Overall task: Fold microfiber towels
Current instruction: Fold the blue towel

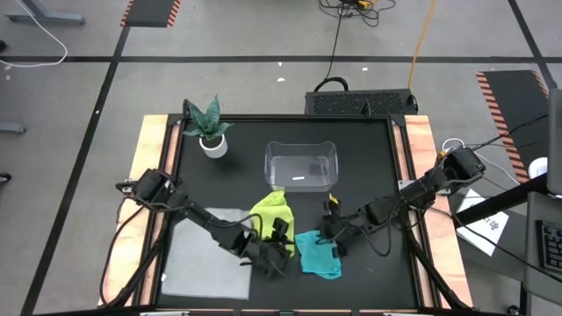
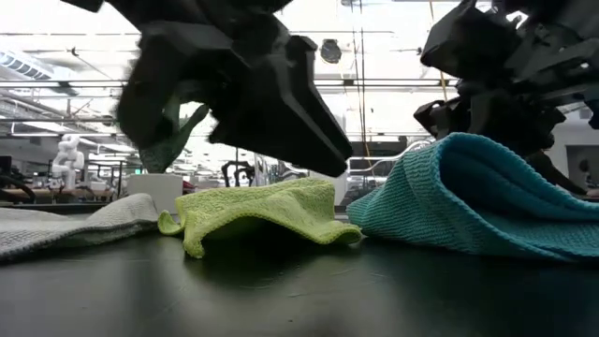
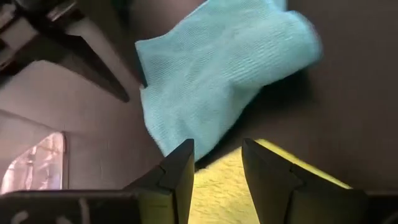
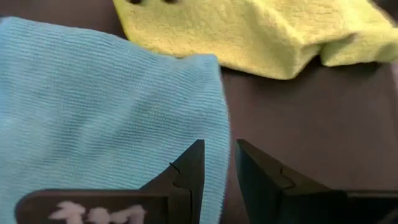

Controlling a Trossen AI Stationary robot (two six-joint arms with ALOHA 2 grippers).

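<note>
We've got left jaws [image 3: 216, 163] parted w/ nothing between, over yellow-green towel [image 1: 270, 213]; right jaws [image 4: 219, 163] parted at teal towel [image 1: 317, 254] edge, prob. lining up pinches.

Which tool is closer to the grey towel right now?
Left. The left tool sits just beyond the grey towel's edge, by the yellow-green towel. The right tool is farther off, over the teal towel.
</note>
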